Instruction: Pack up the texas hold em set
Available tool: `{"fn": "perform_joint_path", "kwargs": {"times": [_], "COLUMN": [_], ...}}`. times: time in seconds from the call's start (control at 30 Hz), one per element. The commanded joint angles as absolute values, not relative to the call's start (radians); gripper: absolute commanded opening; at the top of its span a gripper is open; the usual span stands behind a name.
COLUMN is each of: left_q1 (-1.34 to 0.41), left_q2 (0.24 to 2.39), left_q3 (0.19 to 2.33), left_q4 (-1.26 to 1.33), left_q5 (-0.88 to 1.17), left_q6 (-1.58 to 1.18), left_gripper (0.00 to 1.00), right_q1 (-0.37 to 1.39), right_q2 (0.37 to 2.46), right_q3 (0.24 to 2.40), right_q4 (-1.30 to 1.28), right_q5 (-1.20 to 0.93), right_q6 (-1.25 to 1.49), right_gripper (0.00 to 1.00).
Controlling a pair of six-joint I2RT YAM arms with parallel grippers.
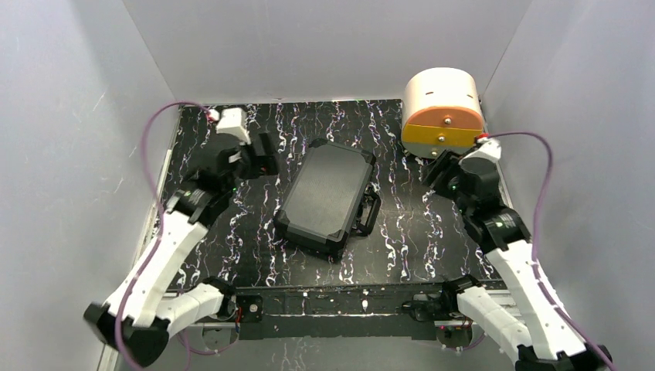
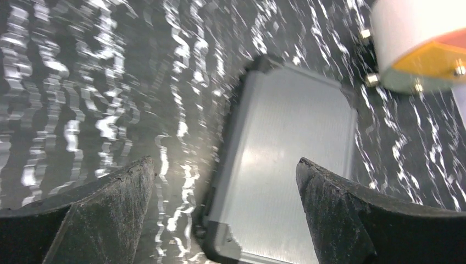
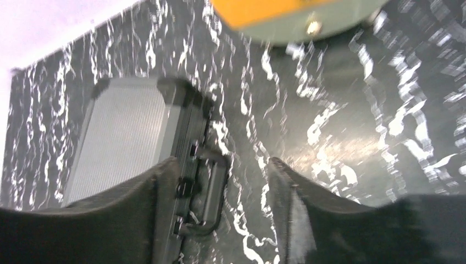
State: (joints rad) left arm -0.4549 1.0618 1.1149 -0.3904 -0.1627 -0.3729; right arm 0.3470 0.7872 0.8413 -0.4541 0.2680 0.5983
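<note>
The black rectangular briefcase lies flat and shut, with nothing of its contents showing. Its lid is a finely ribbed panel. It reads dark from above and silvery grey under glare in both wrist views, and it is framed by a black rim with rounded corner caps. A black loop handle sits on one long side with small latches either side of it. The case is turned at an angle on the black, white-veined marbled table, roughly midway between the two arms.

The left gripper has its jaws spread wide and holds nothing. From its wrist camera the case lies ahead of the jaws and fills the gap between them, reaching closer to the right-hand finger, with one corner cap nearest. From above, this gripper is off the side of the case away from the handle, clearly apart from it.

The right gripper is also released, jaws parted around bare tabletop. In its wrist view the case lies ahead and toward the left-hand finger. The handle shows just past that fingertip, at the edge of the gap. From above, it stands off the handle side, not touching the case.

A white-and-orange cylindrical box with metal studs stands beyond the right jaws, near the far end of the case.
</note>
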Motion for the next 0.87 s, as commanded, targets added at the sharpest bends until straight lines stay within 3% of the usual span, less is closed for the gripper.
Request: {"fn": "perform_joint_path", "kwargs": {"times": [0.0, 0.07, 0.1, 0.43, 0.83], "left_q1": [-0.459, -0.459, -0.459, -0.459, -0.459], "left_q2": [0.920, 0.874, 0.850, 0.631, 0.617], "left_q3": [1.185, 1.211, 1.226, 1.385, 1.451], "left_q4": [-0.626, -0.700, -0.743, -0.888, -0.959], "left_q5": [-0.473, -0.545, -0.582, -0.725, -0.763], "left_q6": [-0.295, -0.273, -0.267, -0.240, -0.227], "left_gripper": [0.98, 0.98, 0.98, 0.98, 0.98], "right_q1": [0.345, 0.345, 0.345, 0.345, 0.345], "right_q2": [0.725, 0.717, 0.715, 0.635, 0.605], "right_q3": [1.002, 1.065, 1.097, 1.302, 1.346], "right_q4": [-0.573, -0.610, -0.623, -0.693, -0.693], "right_q5": [0.473, 0.503, 0.520, 0.678, 0.683], "right_q6": [0.452, 0.416, 0.399, 0.356, 0.354], "right_gripper": [0.81, 0.98, 0.99, 0.99, 0.99]}}
